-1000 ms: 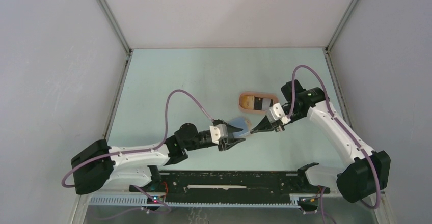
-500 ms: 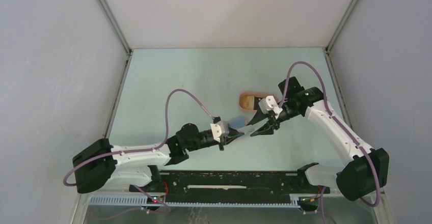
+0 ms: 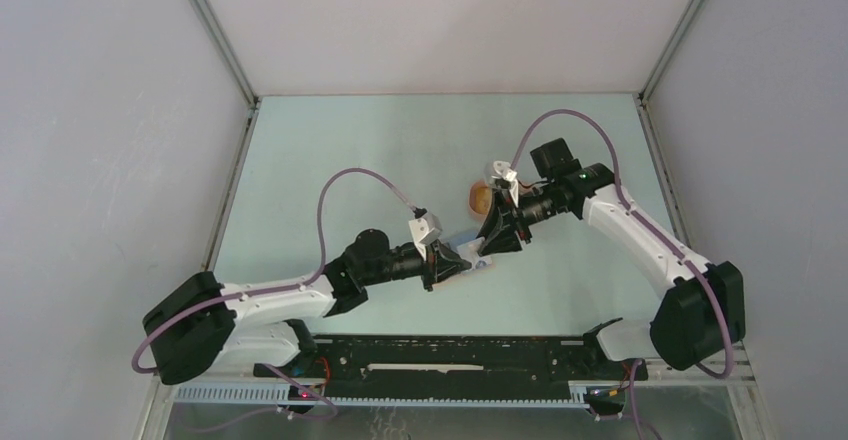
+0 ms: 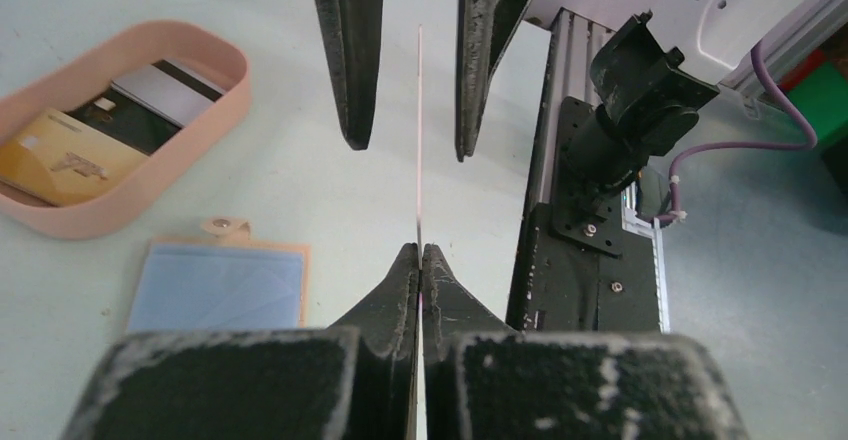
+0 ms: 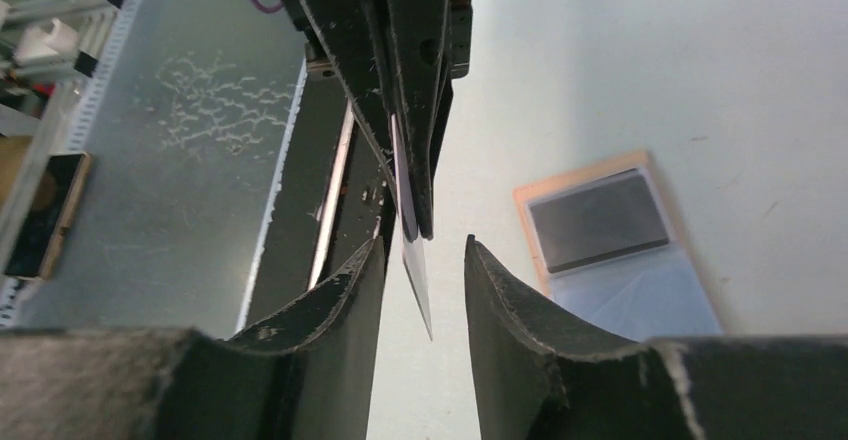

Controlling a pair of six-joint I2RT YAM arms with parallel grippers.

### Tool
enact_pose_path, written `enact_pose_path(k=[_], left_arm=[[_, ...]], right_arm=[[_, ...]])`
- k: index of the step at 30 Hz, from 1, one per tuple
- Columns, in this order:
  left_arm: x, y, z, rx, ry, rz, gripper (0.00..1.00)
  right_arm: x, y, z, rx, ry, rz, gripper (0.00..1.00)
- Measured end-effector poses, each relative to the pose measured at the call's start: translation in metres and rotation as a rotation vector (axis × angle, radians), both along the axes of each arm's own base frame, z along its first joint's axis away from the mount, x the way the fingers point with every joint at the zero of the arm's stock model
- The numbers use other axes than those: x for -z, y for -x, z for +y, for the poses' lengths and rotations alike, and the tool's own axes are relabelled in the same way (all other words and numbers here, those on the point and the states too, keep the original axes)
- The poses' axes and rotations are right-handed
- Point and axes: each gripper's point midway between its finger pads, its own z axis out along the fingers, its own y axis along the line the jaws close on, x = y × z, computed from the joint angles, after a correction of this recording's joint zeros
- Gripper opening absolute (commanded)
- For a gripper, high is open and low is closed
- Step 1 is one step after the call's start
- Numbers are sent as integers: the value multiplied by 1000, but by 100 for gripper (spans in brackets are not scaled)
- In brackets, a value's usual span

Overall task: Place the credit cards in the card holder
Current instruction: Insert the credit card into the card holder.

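My left gripper [image 4: 420, 250] is shut on a light credit card [image 4: 419, 140] and holds it edge-on above the table. My right gripper [image 5: 424, 245] is open, with one finger on each side of that card [image 5: 415, 275] and a gap on both sides. In the top view the two grippers meet tip to tip, left [image 3: 460, 263] and right [image 3: 488, 248]. The tan card holder [image 4: 220, 285] lies open and flat on the table beside them, and a dark card [image 5: 598, 220] sits in one of its pockets. A yellowish card [image 4: 60, 155] and a black-and-white card [image 4: 165, 95] lie in the tray.
The peach-pink oval tray [image 4: 215, 120] stands just beyond the card holder, and the right arm partly covers it in the top view [image 3: 479, 197]. The black rail [image 3: 450, 355] with the arm bases runs along the near edge. Grey walls enclose the table on three sides.
My right gripper has swung left from beside the tray and now straddles the card. My left gripper has closed on the card and shifted slightly.
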Motion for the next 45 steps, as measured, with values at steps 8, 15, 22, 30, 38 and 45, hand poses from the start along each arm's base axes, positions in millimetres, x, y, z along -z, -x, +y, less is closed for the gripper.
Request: enact_pose_path(k=[8,15,22,30,38,45], left_arm=[[12,1,1,20,-10,104,0],[8,-6,3,9,22,153,0],[3,-7,3,8,46,175,13],[-2,-21,19,-77,81,174,68],[8,-34,62,-294,80,128,82],[44,-50,83,-456,5,207,63]], right_arm=[[-1,-7,8,27,35,115,36],[-1,-7,8,34,40,135,19],[0,-12,11,35,51,172,0],[15,-22,15,77,97,285,0],[60,-51,15,267,197,422,0],[112,-71,13,459,281,568,0]])
